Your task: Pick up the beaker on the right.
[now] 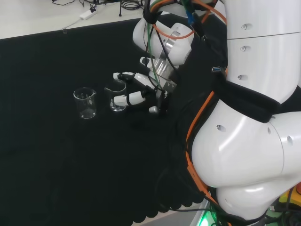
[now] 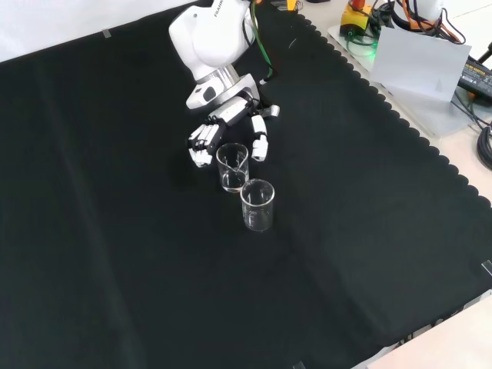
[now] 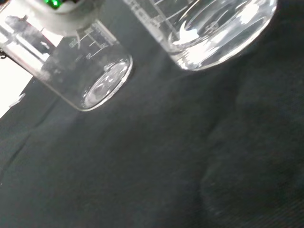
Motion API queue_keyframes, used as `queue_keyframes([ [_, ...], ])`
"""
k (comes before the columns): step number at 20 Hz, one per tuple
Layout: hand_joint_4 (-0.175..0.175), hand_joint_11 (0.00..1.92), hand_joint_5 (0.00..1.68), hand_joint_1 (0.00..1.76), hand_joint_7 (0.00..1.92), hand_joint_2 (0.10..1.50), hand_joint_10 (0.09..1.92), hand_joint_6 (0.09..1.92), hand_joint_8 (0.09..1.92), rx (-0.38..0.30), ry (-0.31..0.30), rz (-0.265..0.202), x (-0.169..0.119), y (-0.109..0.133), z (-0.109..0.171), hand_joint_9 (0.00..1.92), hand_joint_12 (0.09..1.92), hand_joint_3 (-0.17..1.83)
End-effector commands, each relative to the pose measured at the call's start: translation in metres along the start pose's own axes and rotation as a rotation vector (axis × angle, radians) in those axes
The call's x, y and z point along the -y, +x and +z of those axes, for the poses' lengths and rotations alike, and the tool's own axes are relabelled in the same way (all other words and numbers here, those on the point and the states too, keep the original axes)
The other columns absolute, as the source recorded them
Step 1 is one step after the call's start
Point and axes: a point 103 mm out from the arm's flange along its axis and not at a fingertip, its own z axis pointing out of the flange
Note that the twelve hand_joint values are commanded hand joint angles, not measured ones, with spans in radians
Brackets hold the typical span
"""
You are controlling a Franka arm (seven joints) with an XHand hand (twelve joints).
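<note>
1. Beaker first: in the head view I see two small clear glass beakers upright on the black cloth [image 1: 47,155], side by side. The right-hand clear glass beaker [image 1: 116,97] is my target, and the other clear glass beaker [image 1: 85,103] stands just to its left, apart from it. The black and white hand [image 1: 138,94] sits immediately right of the target, with fingers reaching along its far side and near side, so the glass lies between them. I judge the hand mostly open around the beaker, though I cannot tell whether the fingers actually touch the glass. The base looks to be on the cloth, so I take the lift as not yet done.

2. In the front view the same pair stand one behind the other: the target [image 2: 232,167] is the farther one, the spare [image 2: 257,204] nearer the camera and slightly right. The hand [image 2: 228,138] comes down from above, with fingers on the left and right flanks of the target's rim. The target's long axis is vertical, and the hand approaches from the side away from the spare, so closing should not disturb it.

3. In the wrist view the target's base [image 3: 213,33] looms very close and large, with the spare [image 3: 92,71] beyond it, clearly separate.
</note>
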Motion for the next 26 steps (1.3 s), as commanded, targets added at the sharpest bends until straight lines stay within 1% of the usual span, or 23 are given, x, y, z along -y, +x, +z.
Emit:
queue_keyframes([
  [1,-0.037,0.0,0.39,0.78,0.26,0.62,0.58,0.09,0.54,-0.001,-0.019,0.017,-0.018,0.005,0.011,0.33,1.17,0.36],
  [2,-0.037,0.0,0.39,0.78,0.26,0.62,0.58,0.09,0.54,-0.002,-0.021,0.016,-0.018,0.005,0.012,0.33,1.18,0.37],
  [3,-0.036,0.0,0.4,0.78,0.26,0.62,0.58,0.09,0.54,-0.024,-0.042,0.019,-0.009,-0.006,-0.001,0.34,1.18,0.37],
  [5,-0.036,0.0,0.4,0.79,0.27,0.61,0.58,0.09,0.54,-0.022,-0.038,0.022,-0.008,-0.008,-0.004,0.34,1.18,0.37],
  [9,-0.037,0.0,0.41,0.79,0.27,0.61,0.58,0.09,0.54,-0.015,-0.027,0.019,-0.02,0.004,0.013,0.34,1.19,0.38],
  [15,-0.037,0.0,0.41,0.79,0.28,0.61,0.58,0.09,0.54,-0.024,-0.019,0.001,-0.027,0.007,0.021,0.35,1.19,0.39],
  [17,-0.037,0.0,0.42,0.79,0.28,0.61,0.58,0.09,0.54,-0.032,-0.018,-0.006,-0.031,0.012,0.027,0.35,1.19,0.39],
  [24,-0.038,0.0,0.45,0.79,0.29,0.6,0.59,0.09,0.55,-0.05,-0.032,0.005,-0.031,0.011,0.028,0.37,1.2,0.4],
  [26,-0.038,0.0,0.47,0.79,0.3,0.6,0.58,0.09,0.55,-0.055,-0.036,0.008,-0.035,0.014,0.033,0.38,1.21,0.41],
])
